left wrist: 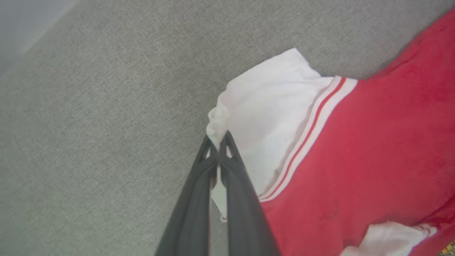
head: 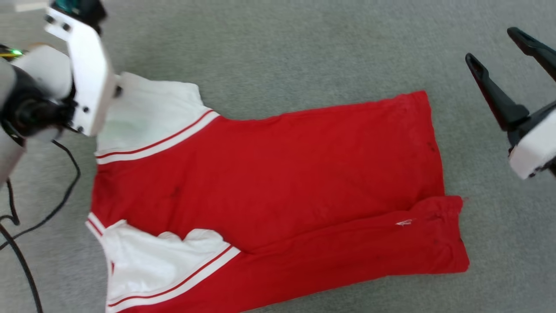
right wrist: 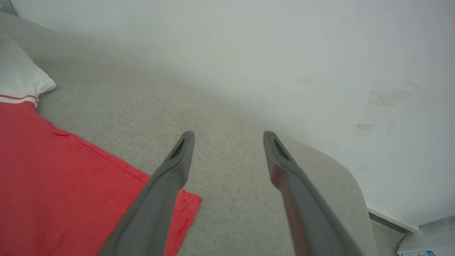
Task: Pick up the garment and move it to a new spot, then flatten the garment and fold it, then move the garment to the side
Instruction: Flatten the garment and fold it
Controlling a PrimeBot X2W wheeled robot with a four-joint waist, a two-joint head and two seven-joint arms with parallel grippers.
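The garment (head: 269,174) lay spread on the grey fabric surface (head: 304,52) — the left gripper (left wrist: 217,142) pinched shut on the edge of its far white sleeve (left wrist: 263,117), probably to tug it flat or start a fold — while the right gripper (head: 493,45) hovered wide open and empty beside the hem.
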